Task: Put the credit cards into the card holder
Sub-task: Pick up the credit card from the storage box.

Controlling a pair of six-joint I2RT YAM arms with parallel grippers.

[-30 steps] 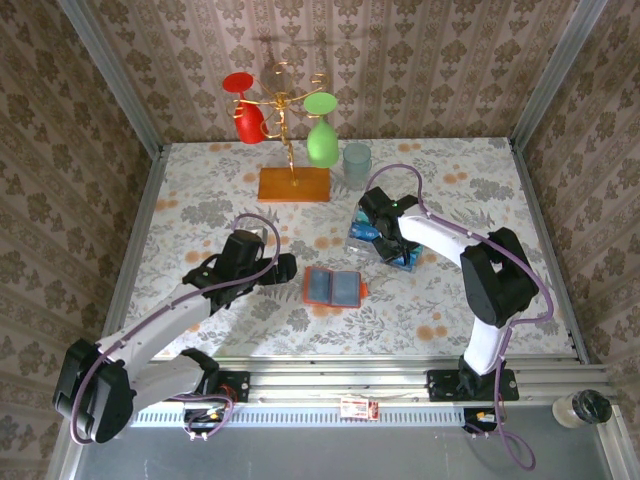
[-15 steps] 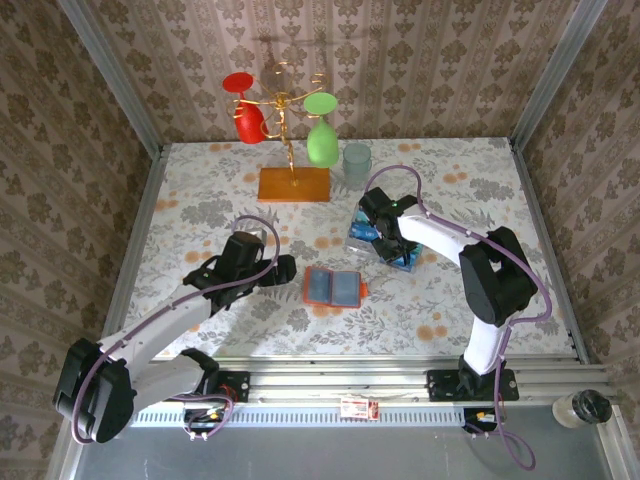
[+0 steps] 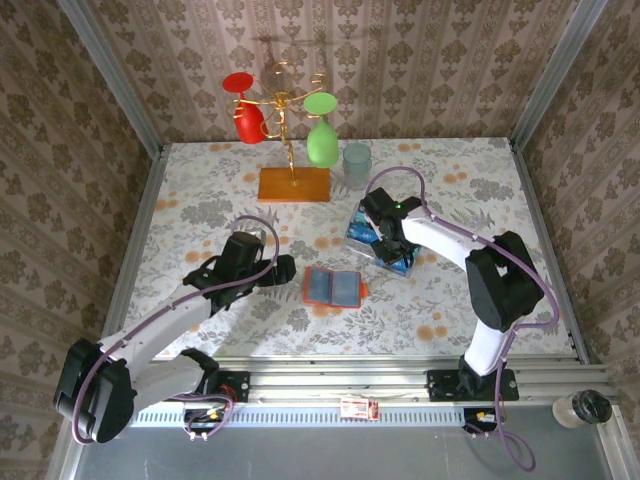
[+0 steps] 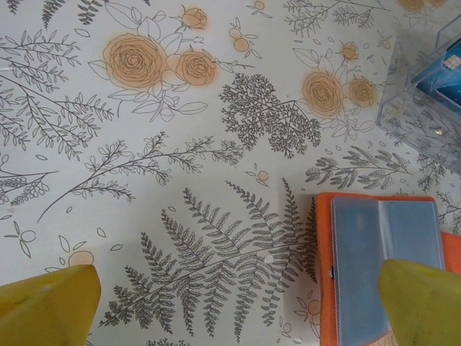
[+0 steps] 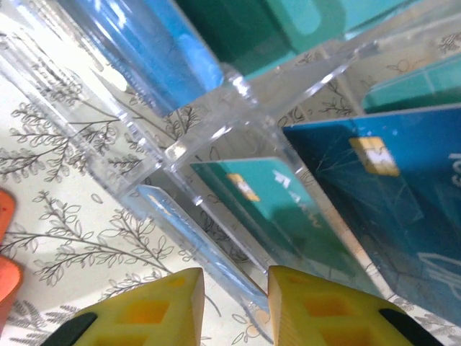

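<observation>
The card holder [image 3: 333,287] lies open on the flowered cloth, orange-red with a greyish-blue inside [image 4: 382,252]. My left gripper [image 3: 287,268] hovers just left of it, open wide [image 4: 238,317], nothing between the fingers. The credit cards stand in a clear acrylic box [image 3: 372,240]: a teal card [image 5: 288,209], a dark blue card [image 5: 389,209] and a brighter blue one [image 5: 166,50]. My right gripper [image 3: 388,240] is down at the box, its fingers [image 5: 317,317] narrowly apart [image 5: 234,310]. A thin pale blue edge [image 5: 202,241] runs into that gap beside the right finger.
A gold stand on an orange-brown wooden base [image 3: 293,184] holds a red glass [image 3: 245,115] and a green glass [image 3: 321,140] at the back. A clear cup [image 3: 356,162] stands beside it. Patterned walls close in the table on three sides.
My right gripper and the clear box have shifted slightly at the box's spot. The left arm and the card holder have stayed put.
</observation>
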